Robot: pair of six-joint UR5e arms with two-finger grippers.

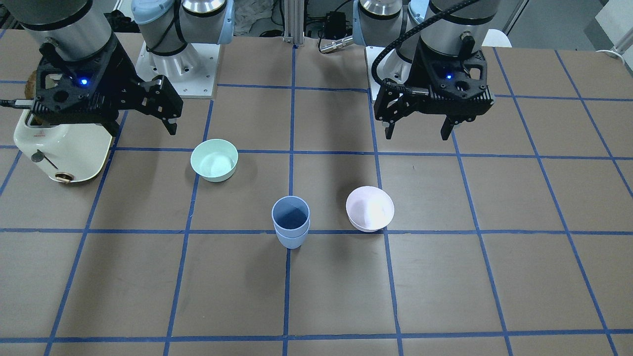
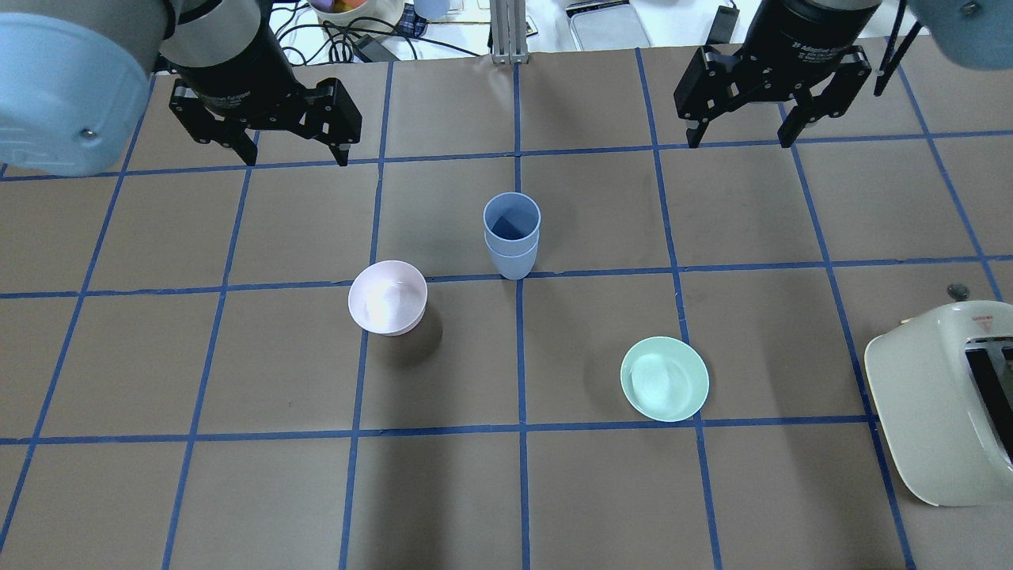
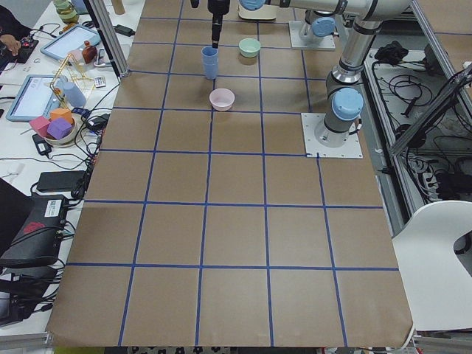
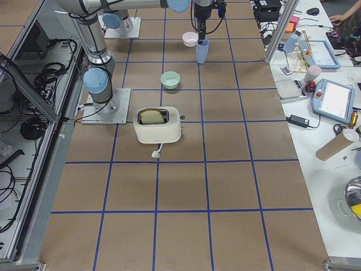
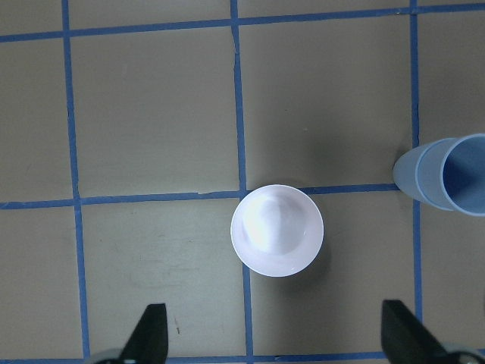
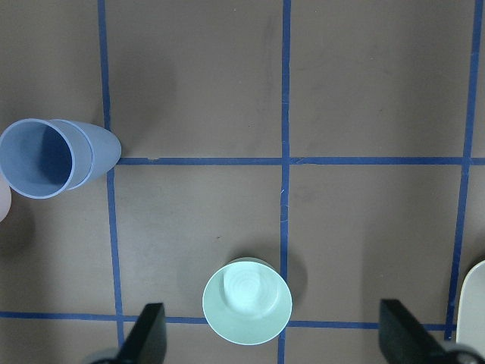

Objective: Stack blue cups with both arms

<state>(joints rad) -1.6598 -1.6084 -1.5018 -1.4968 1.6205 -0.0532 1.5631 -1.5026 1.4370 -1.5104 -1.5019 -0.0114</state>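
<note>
The two pale blue cups (image 1: 291, 222) stand upright, nested one inside the other, near the table's middle on a blue tape line; they also show in the overhead view (image 2: 512, 233) and in both wrist views (image 5: 447, 173) (image 6: 53, 158). My left gripper (image 2: 297, 158) is open and empty, raised above the table, away from the cups; it also shows in the front view (image 1: 418, 134). My right gripper (image 2: 741, 142) is open and empty too, raised on the other side (image 1: 143, 129). Neither gripper touches the cups.
A pale pink bowl (image 2: 388, 297) sits beside the cups on my left side. A mint-green bowl (image 2: 665, 378) sits nearer my right side. A cream toaster (image 2: 942, 396) stands at the right edge. Blue tape lines grid the brown table (image 2: 237, 491).
</note>
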